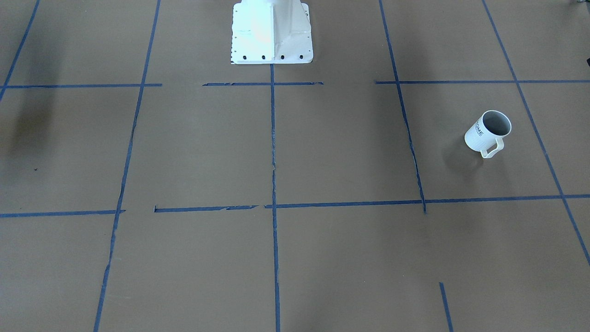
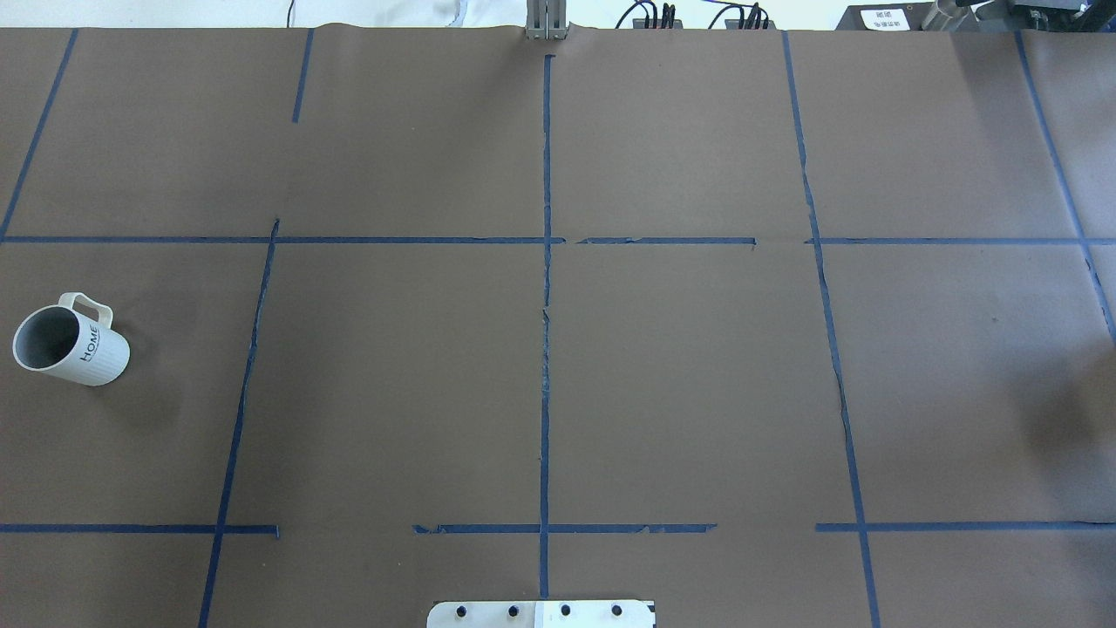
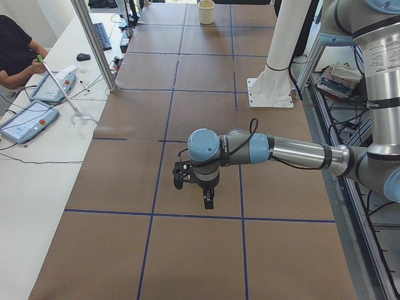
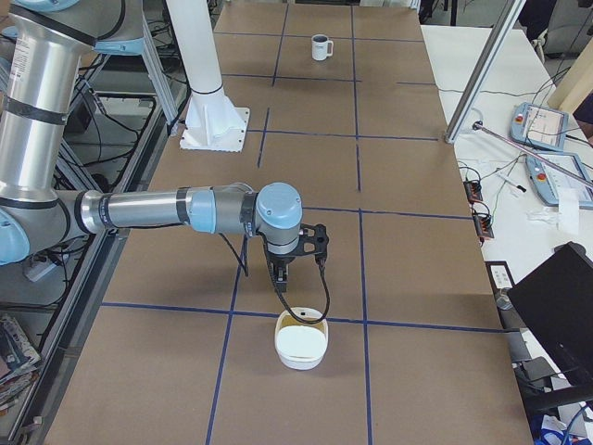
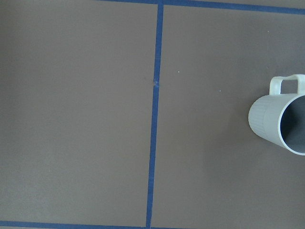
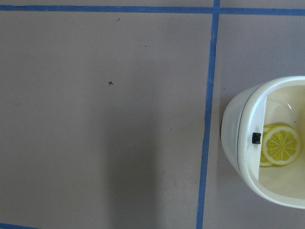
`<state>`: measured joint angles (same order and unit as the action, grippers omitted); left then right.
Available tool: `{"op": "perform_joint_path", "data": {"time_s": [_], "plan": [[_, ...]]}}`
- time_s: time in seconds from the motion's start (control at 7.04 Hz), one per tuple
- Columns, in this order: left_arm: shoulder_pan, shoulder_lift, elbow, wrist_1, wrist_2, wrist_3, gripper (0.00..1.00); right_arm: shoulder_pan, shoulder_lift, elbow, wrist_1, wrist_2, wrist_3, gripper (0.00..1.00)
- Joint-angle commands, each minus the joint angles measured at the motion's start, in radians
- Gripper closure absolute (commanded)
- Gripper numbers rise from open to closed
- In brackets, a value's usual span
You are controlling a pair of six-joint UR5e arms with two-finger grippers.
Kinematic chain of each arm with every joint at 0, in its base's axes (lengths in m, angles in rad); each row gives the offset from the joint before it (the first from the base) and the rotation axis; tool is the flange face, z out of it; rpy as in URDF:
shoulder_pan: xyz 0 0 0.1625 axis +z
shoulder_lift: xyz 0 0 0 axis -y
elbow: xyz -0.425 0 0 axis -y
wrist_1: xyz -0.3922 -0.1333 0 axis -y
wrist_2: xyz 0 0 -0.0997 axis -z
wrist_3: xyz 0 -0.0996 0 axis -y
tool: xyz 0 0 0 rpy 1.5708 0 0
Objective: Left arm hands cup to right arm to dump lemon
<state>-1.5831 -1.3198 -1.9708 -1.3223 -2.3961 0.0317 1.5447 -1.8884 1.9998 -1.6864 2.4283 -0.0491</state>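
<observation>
Brown paper crossed with blue tape covers the table (image 2: 680,375). You'll find the cup (image 2: 70,340) standing upright at 9 o'clock in the overhead view, its handle toward 1 o'clock. The left gripper (image 3: 208,201) hangs over the table, and you cannot tell whether its fingers are apart or together. The right gripper (image 4: 283,281) hangs over the table too, just beside a cream tub (image 4: 301,358), and its fingers are wide apart. The lemon (image 6: 282,145) lies inside that tub, at 3 o'clock in the right wrist view.
</observation>
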Motion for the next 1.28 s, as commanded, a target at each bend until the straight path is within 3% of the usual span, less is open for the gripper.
{"op": "perform_joint_path", "data": {"time_s": [0.0, 0.28, 1.14], "plan": [[0.0, -0.002, -0.005, 0.0, 0.0, -0.001, 0.0, 0.0, 0.0, 0.001, 0.001, 0.002, 0.0, 0.0], [0.003, -0.001, -0.048, 0.011, -0.002, -0.001, 0.0, 0.0, 0.002, 0.001, -0.001, 0.002, 0.0, 0.0], [0.018, 0.005, -0.052, 0.012, 0.0, -0.001, 0.0, 0.0, 0.0, 0.014, -0.001, 0.011, 0.0, 0.0]]}}
